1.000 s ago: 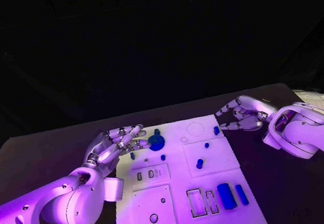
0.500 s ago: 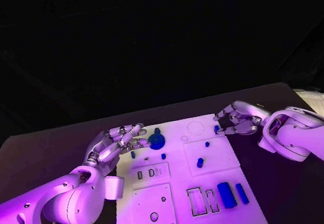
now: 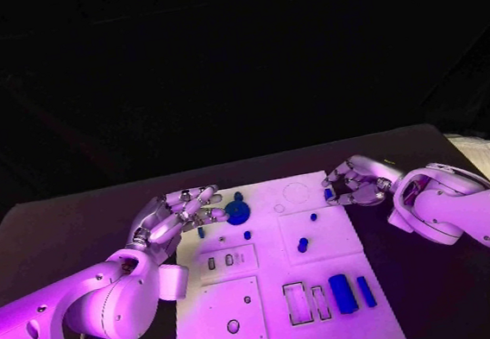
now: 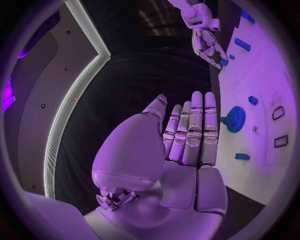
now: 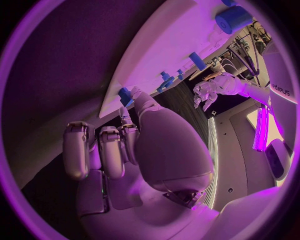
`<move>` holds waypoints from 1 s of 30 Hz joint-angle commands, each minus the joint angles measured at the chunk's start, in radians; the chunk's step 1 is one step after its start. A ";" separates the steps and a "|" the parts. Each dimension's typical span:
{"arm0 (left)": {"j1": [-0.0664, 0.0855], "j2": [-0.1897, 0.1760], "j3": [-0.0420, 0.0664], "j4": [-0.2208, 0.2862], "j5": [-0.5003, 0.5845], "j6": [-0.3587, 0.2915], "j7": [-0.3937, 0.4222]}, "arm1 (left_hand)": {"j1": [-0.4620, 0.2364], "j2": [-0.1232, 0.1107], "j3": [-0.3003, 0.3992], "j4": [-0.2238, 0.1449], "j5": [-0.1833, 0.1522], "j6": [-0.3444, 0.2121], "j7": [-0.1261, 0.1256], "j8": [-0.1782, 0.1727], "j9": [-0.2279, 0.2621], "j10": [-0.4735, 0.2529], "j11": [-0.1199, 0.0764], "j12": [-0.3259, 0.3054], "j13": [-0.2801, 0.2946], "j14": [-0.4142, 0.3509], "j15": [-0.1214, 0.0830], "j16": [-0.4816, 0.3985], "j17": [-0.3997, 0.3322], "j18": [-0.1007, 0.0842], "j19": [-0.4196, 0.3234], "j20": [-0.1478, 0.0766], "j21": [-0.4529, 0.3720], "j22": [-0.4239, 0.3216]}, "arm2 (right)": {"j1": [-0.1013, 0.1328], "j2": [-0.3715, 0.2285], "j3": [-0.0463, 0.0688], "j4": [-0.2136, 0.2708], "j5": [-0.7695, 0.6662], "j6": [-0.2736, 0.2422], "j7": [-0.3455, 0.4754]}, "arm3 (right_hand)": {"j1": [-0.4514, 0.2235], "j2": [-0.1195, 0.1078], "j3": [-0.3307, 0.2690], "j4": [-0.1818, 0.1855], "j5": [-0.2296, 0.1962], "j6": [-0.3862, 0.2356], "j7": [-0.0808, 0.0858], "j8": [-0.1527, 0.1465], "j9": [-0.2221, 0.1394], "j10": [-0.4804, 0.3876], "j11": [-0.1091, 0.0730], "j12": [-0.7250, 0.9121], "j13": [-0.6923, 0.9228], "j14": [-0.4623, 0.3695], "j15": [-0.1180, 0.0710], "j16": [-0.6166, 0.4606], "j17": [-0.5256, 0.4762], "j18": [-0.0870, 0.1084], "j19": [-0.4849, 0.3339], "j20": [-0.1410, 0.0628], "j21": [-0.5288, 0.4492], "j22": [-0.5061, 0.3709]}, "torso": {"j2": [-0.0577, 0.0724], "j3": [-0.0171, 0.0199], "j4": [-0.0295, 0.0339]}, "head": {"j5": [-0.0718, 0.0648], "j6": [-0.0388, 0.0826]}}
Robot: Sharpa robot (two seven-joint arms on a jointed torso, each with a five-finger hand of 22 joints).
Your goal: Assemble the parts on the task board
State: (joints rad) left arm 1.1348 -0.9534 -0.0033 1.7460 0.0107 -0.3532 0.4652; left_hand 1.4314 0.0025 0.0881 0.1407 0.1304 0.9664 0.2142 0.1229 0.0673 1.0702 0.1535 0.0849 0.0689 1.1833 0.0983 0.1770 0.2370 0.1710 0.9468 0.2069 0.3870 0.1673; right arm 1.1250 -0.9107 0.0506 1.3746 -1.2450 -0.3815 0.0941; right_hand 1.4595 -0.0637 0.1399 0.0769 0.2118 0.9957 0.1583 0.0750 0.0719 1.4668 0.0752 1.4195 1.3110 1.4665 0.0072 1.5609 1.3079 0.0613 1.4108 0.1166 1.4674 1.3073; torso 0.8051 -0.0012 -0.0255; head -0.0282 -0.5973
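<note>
Left hand (image 3: 177, 216) open with fingers extended at the white board's (image 3: 282, 321) left edge, blue gear (image 3: 237, 213) just beside its fingertips, small blue parts spread across the board, right hand (image 3: 354, 181) curled at the right edge, fingertips touching a small blue peg (image 3: 327, 194), grip not discernible, black counter (image 3: 66, 233) beneath.

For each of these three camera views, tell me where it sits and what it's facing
Head view: on the robot's head, facing down at the white task board; both arms show.
Left wrist view: behind the left hand, facing the board's edge.
Right wrist view: behind the right hand, facing the board.
Shared: the head and left wrist views both show the round blue gear.
</note>
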 commanded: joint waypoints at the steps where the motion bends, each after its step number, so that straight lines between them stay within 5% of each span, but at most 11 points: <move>1: 0.000 0.002 0.000 0.001 0.002 0.020 0.005 | 0.009 0.002 0.001 -0.005 -0.001 0.002 0.005 -0.005 -0.001 0.005 0.005 -0.006 0.000 0.008 0.001 -0.006 0.001 0.011 0.008 0.000 -0.005 -0.001 | -0.002 0.003 0.000 -0.003 -0.015 0.016 -0.010 | -0.003 0.016 0.007 -0.001 -0.012 0.010 0.000 0.003 0.001 0.023 -0.004 0.003 0.147 0.100 -0.005 0.004 0.246 -0.009 -0.002 -0.004 0.000 0.032 | 0.000 0.0008 -0.0004 | 0.003 -0.002; 22: 0.000 0.001 0.000 0.002 0.002 0.021 0.004 | 0.009 0.002 0.001 -0.005 -0.001 0.002 0.005 -0.005 -0.001 0.005 0.005 -0.006 0.000 0.008 0.001 -0.006 0.001 0.011 0.008 0.000 -0.005 -0.001 | -0.005 0.013 0.000 -0.011 -0.020 0.030 -0.021 | -0.019 0.026 0.022 -0.006 -0.027 0.066 -0.018 0.015 0.004 0.028 -0.019 0.010 0.153 0.101 -0.018 0.005 0.250 -0.010 0.002 -0.013 0.002 0.038 | 0.000 0.0017 -0.0003 | 0.001 -0.006; 30: 0.000 0.001 0.000 0.002 0.002 0.021 0.004 | 0.009 0.002 0.001 -0.005 -0.001 0.002 0.005 -0.005 -0.001 0.005 0.005 -0.006 0.000 0.008 0.001 -0.006 0.001 0.011 0.008 0.000 -0.005 -0.001 | -0.007 0.017 0.000 -0.012 -0.019 0.018 -0.034 | -0.034 0.046 0.034 -0.002 -0.026 0.120 -0.040 0.034 0.012 0.032 -0.037 0.014 0.157 0.102 -0.032 0.006 0.252 -0.010 0.004 -0.025 0.003 0.041 | 0.000 0.0020 -0.0006 | 0.002 -0.007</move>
State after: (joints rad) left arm 1.1347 -0.9536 -0.0033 1.7460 0.0109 -0.3520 0.4641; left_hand 1.4314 0.0025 0.0881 0.1407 0.1304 0.9664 0.2142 0.1229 0.0673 1.0702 0.1535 0.0849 0.0689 1.1833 0.0983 0.1771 0.2368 0.1711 0.9468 0.2069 0.3870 0.1674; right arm 1.1211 -0.8957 0.0521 1.3619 -1.2517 -0.3703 0.0738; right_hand 1.4287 -0.0262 0.1676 0.0768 0.1850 1.1070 0.1219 0.1011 0.0775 1.4671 0.0463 1.4290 1.3082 1.4664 -0.0148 1.5608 1.3076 0.0612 1.4144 0.0980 1.4675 1.3079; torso 0.8048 0.0005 -0.0263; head -0.0270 -0.6044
